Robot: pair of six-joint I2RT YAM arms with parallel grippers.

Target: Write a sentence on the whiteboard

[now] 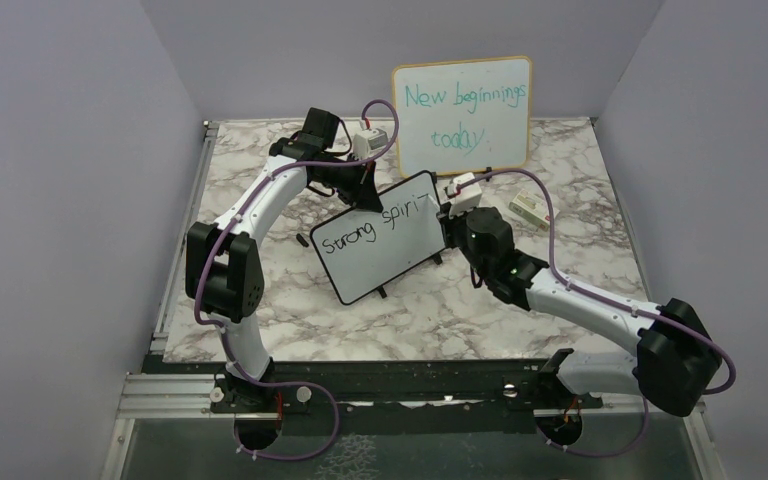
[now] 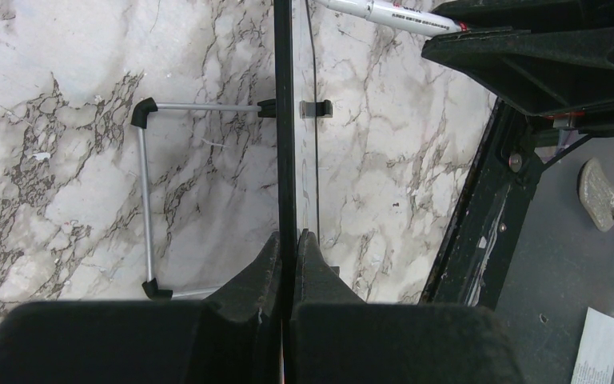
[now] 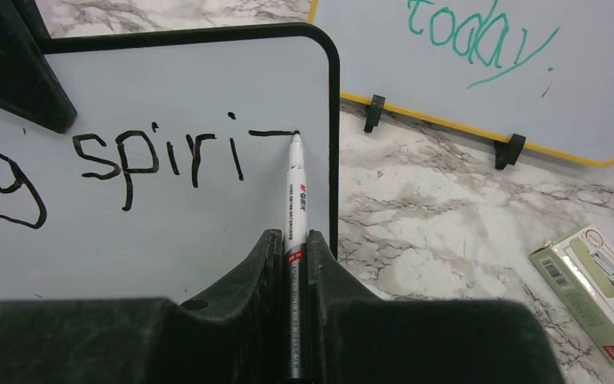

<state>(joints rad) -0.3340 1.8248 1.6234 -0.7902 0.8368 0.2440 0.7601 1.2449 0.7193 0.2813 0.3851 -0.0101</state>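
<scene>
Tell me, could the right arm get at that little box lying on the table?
Probably yes: the box lies on open table beside the right pincer, with nothing between. But that pincer is busy gripping the pen.

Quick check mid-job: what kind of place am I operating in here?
Probably a lab robot test booth: plain walls box in a marble-pattern table, with a metal mounting rail along its near edge.
</scene>
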